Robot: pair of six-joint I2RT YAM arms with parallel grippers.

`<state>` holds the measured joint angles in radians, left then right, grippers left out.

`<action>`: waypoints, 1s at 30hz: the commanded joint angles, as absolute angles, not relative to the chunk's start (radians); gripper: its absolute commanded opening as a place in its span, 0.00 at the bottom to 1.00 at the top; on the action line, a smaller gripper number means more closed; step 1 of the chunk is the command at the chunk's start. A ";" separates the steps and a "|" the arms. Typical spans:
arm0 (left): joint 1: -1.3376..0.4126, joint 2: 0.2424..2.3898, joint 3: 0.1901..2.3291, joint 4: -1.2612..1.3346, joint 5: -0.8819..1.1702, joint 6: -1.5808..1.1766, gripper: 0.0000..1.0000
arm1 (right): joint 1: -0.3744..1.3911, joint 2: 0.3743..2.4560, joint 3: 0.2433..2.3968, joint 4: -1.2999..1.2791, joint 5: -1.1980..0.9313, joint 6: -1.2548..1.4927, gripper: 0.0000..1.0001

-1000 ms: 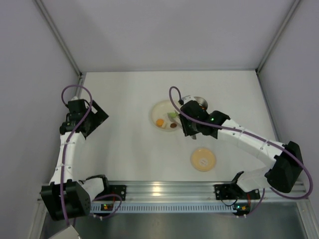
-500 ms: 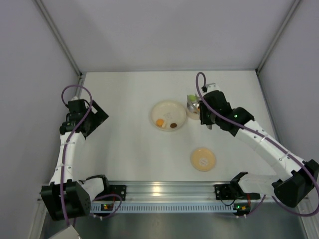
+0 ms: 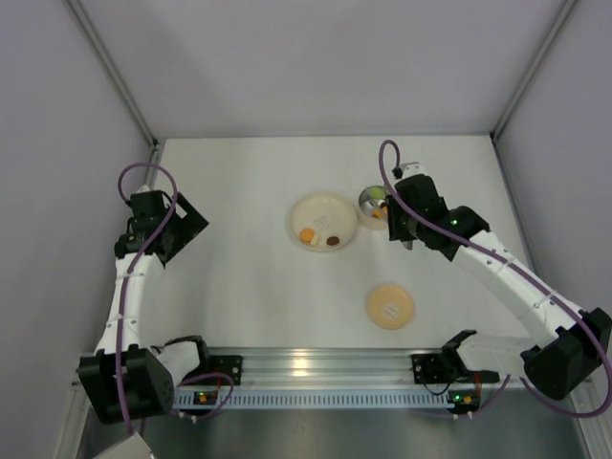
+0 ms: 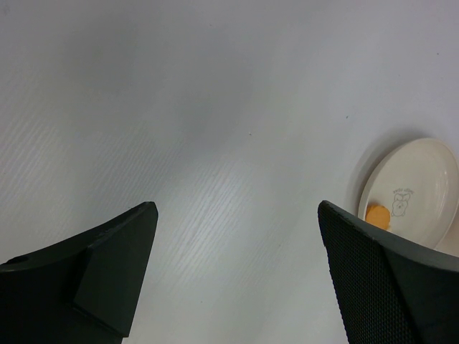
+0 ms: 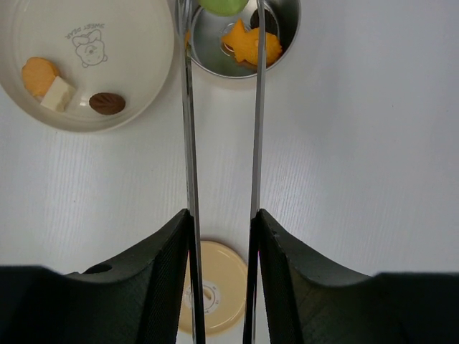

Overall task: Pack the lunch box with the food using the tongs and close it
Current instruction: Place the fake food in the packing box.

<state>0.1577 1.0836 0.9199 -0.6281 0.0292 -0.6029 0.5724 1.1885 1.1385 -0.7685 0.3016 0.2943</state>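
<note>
Seen from above, the right arm stretches across the white tabletop [image 3: 239, 172] with its right hand [image 3: 395, 223] just beside the small round lunch box [image 3: 367, 200], which stands open immediately right of the cream plate [image 3: 298, 212], while the tan lid [image 3: 389, 306] lies flat well apart, nearer the arm bases. The left arm is folded back at the left side, and its left hand [image 3: 184, 226] hangs over bare tabletop, far from the plate. From the left wrist, that hand's two dark fingers [image 4: 107, 265] stand wide apart with nothing between them, and the edge of the plate shows at the far right with an orange round [image 4: 378, 213] on it. From the right wrist, the right hand is clamped on the tongs [image 5: 190, 143], one finger pressed against the outside of each thin metal arm. The two arms run side by side, with a gap between them, up to the lunch box at the top of the frame. Inside the shiny tin lie an orange piece [image 5: 251, 46] and, cut off by the upper edge, a green piece [image 5: 224, 6] between the tong tips; whether the tips touch it cannot be told. On the plate, left of the box, rest the orange round, a white cube [image 5: 59, 93] touching it, and a dark brown piece [image 5: 107, 103] close by. The lid appears low in the frame, between the fingers.
</note>
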 commanded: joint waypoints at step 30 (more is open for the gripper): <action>0.153 1.071 0.910 -0.588 0.023 -0.594 0.99 | 0.890 1.284 1.204 -0.733 0.256 0.385 0.39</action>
